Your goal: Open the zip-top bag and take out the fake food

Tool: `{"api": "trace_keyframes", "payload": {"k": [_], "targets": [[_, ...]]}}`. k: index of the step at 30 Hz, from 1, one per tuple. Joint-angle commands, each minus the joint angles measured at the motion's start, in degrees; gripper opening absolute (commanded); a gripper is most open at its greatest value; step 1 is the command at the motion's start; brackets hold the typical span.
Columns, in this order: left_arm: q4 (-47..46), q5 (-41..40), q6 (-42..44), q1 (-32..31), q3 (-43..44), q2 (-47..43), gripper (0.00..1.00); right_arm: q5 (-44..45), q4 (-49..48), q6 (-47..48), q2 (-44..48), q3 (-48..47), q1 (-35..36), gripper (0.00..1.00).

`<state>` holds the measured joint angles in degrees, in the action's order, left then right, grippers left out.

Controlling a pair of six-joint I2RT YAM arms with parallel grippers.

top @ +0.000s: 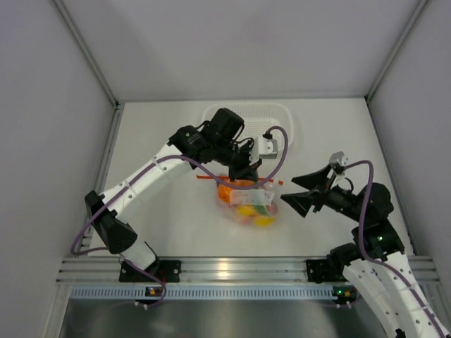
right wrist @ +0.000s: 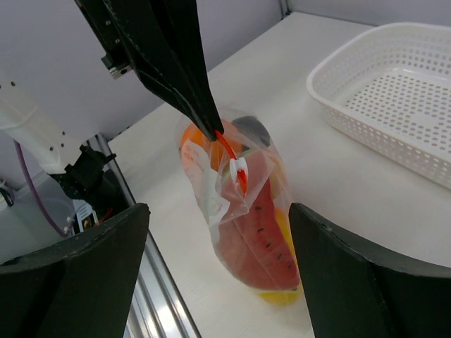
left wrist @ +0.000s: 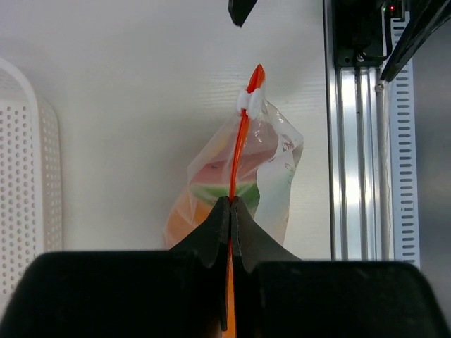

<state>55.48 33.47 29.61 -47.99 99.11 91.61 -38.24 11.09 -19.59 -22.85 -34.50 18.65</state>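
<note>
The left gripper (left wrist: pixel 231 205) pinches the limp, slippery bag (left wrist: pixel 276 176) by its strip (left wrist: pixel 242 148); the right gripper (top: pixel 290 190), wide and empty, would best take the slider (right wrist: pixel 238 169).

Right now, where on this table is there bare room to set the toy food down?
Bare table lies between the zip-top bag and the left arm, and in the far right corner beside the white basket, whose visible part is empty. Crowded around the bag: the left gripper pinches its zip strip and the open right gripper stands close beside it.
</note>
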Motion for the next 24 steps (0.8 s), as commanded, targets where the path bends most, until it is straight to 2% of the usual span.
{"api": "trace_keyframes", "payload": {"k": [1, 7, 10, 13, 16, 17, 22, 24], "targets": [[-8.6, 4.1, -1.7, 0.2, -0.7, -2.9, 0.0, -4.3, -13.5, -0.1, -0.4, 2.8, 0.7, 0.79], [-9.6, 6.2, -2.0, 0.2, -1.0, -3.5, 0.0, -2.6, -20.9, 0.1, -0.8, 8.3, 2.0, 0.71], [-9.5, 7.3, -1.7, 0.2, -1.6, -3.8, 0.0, -3.2, -24.0, -0.5, -1.6, 10.0, 3.4, 0.6], [-9.6, 8.7, -1.1, 0.1, -2.1, -3.8, 0.0, -2.6, -26.1, -0.4, -2.0, 10.9, 5.4, 0.55], [-9.6, 9.9, -0.9, 0.2, -2.1, -3.9, 0.0, -0.5, -27.0, 1.0, -2.4, 11.3, 7.2, 0.53], [-9.6, 10.0, -0.8, 0.2, -2.1, -4.0, 0.0, -0.6, -27.0, 1.7, -2.6, 11.0, 7.6, 0.45], [-9.6, 9.8, -0.6, 0.2, -2.1, -4.8, 0.0, -1.8, -26.2, 3.2, -3.1, 10.3, 8.8, 0.21], [-9.6, 9.9, -0.4, 0.2, -2.3, -5.3, 0.0, -1.6, -25.9, 3.7, -3.0, 10.6, 9.3, 0.2]]}}
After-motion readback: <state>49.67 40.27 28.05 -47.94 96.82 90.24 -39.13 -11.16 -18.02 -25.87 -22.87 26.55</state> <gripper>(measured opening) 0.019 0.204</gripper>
